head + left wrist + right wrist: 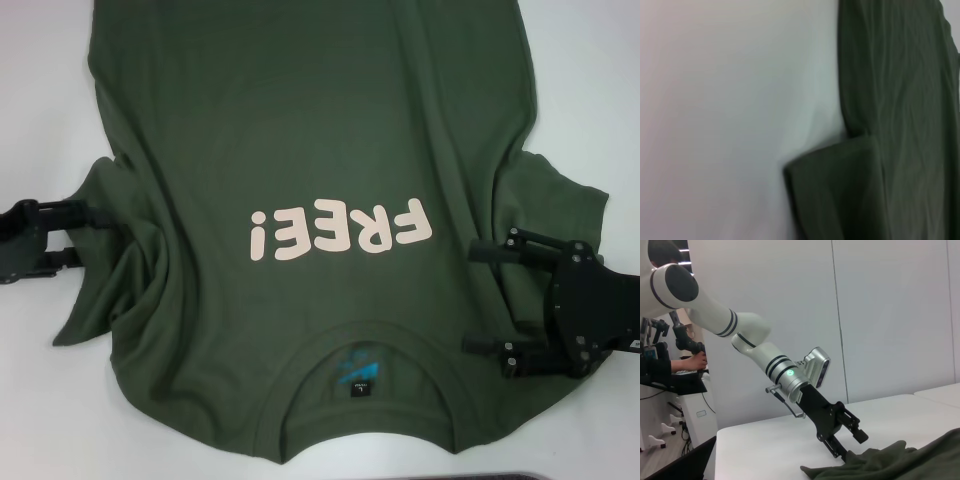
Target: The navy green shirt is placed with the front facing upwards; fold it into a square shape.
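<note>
Spreading wide at the shirt's right side, the right gripper holds its two black fingers well apart, one over the cloth by the armpit and one over the shoulder, clamped on nothing. The left gripper sits at the opposite sleeve; its fingers appear parted around the sleeve's edge in the right wrist view, though I cannot tell whether cloth lies between them. The navy green shirt lies front up on the white table, collar toward the robot, the pale "FREE!" lettering reading upside down, the teal and black neck label showing. To fold cleanly, each gripper should probably pinch both layers at the sleeve seam and carry the sides inward together, keeping the edges parallel. Wrinkles bunch around both armpits and the left sleeve is crumpled under, which could drag the fold askew. Beyond the table stand a grey wall and a person's hand at a control rig.
</note>
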Controlling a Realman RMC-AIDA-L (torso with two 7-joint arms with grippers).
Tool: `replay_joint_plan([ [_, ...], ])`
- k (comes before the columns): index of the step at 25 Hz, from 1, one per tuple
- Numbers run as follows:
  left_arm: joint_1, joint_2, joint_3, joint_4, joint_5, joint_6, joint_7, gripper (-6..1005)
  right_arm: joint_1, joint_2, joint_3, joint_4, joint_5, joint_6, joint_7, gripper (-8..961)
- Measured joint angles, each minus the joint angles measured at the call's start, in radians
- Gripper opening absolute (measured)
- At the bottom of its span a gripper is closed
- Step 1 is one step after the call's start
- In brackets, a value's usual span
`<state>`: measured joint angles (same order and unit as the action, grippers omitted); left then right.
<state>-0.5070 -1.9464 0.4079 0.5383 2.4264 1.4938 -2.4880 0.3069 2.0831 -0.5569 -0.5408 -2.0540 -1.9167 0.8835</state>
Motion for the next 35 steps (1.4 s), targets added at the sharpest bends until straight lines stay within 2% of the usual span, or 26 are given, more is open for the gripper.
replay_joint_plan([
  [4, -0.015, -0.009, 0.001, 0.000, 0.003, 0.000, 0.001, 776, 0.000, 0.000, 0.000, -0.001, 0.000, -0.001, 0.000, 927],
  [12, -0.021, -0.013, 0.008, 0.000, 0.007, -0.025, -0.002, 777, -0.001, 0.000, 0.000, -0.001, 0.000, -0.001, 0.000, 926],
  [17, -0.026, -0.014, 0.078, 0.002, 0.007, -0.034, -0.003, 755, -0.001, 0.000, 0.000, -0.002, 0.000, -0.001, 0.000, 926],
  [22, -0.042, -0.015, 0.138, 0.008, 0.006, -0.036, -0.006, 586, -0.001, 0.000, 0.012, -0.002, 0.000, -0.001, 0.011, 926],
  [31, -0.033, -0.014, 0.118, 0.040, -0.007, 0.000, -0.006, 307, -0.001, 0.000, 0.028, -0.011, 0.000, -0.017, 0.014, 926],
  [35, -0.028, -0.008, 0.118, 0.044, -0.007, 0.008, -0.008, 145, 0.002, 0.000, 0.033, -0.015, 0.000, -0.025, 0.015, 926],
])
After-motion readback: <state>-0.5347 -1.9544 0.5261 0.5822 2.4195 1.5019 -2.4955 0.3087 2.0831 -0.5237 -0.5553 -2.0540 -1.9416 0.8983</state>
